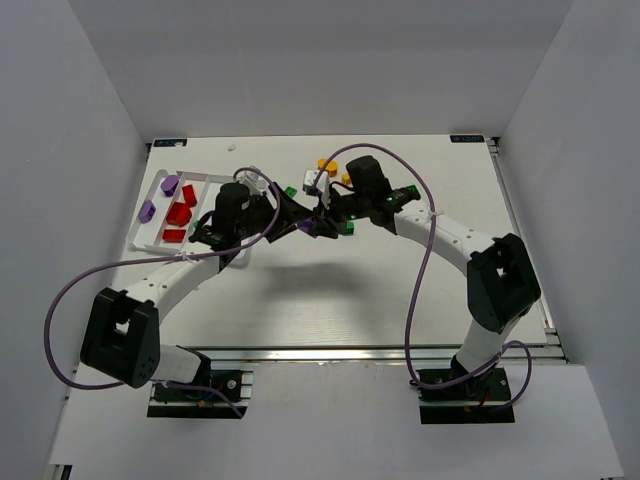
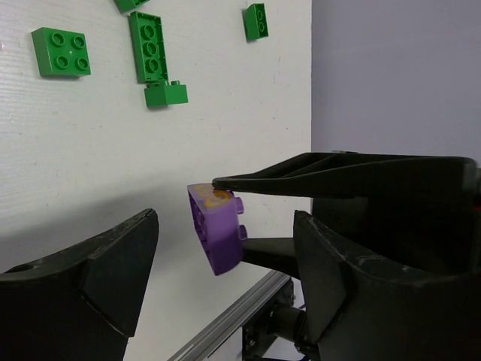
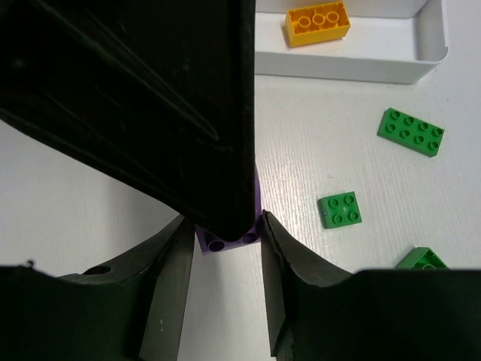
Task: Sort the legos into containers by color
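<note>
At mid-table, ahead of both arm bases, we find the right pincer (image 3: 225,226) closed on a small purple studded plastic brick (image 3: 229,241), which it holds tilted. We find the left pincer (image 2: 227,222) wide open, with one finger on each side of that brick and neither visibly touching it. Green studded plastic bricks (image 2: 149,45) lie loose on the white table (image 2: 90,150) just beyond. To the left, the white plastic compartment tray (image 1: 210,178) holds purple bricks (image 1: 170,185) in its outermost compartment and red bricks (image 1: 181,214) in the next. Orange-yellow bricks (image 1: 326,164) lie loose farthest back.
</note>
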Controlling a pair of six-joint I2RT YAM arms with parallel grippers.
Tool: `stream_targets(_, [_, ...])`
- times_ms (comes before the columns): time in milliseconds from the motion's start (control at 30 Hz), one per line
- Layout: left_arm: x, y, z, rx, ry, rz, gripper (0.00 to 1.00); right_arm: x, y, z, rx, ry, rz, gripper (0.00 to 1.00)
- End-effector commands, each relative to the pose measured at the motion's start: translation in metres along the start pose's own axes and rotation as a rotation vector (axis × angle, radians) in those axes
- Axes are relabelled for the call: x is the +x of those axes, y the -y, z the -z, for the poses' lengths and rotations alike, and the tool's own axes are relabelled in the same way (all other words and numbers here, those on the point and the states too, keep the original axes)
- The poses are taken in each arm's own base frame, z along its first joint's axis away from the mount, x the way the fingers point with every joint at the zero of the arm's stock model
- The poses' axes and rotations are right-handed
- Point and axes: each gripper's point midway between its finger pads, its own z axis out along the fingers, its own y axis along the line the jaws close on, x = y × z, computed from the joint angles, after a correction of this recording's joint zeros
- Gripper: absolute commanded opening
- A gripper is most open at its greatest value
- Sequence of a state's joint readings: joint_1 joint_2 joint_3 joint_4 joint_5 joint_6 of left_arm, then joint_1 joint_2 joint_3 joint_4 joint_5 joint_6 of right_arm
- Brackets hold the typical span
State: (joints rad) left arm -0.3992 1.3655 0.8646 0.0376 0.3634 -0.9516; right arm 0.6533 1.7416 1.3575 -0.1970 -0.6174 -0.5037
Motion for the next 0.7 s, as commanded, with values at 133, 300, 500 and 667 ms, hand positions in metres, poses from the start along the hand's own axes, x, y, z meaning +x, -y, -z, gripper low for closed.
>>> stream_targets(133, [0.007,0.001,-0.005,0.015,-0.028,-0.014,0.78,-0.036,-0.002,0.010,0.002,0.094,0.051,0.00])
stream_targets(300, [0.010,0.001,-0.007,0.027,-0.047,-0.016,0.70,-0.034,-0.004,0.010,-0.002,0.092,0.045,0.00])
stream_targets(500, [0.016,-0.002,-0.009,0.021,-0.066,-0.019,0.65,-0.036,-0.003,0.009,-0.006,0.097,0.045,0.00])
stream_targets(667, [0.017,-0.005,-0.009,0.013,-0.070,-0.031,0.62,-0.042,-0.009,0.010,-0.040,0.114,0.051,0.00])
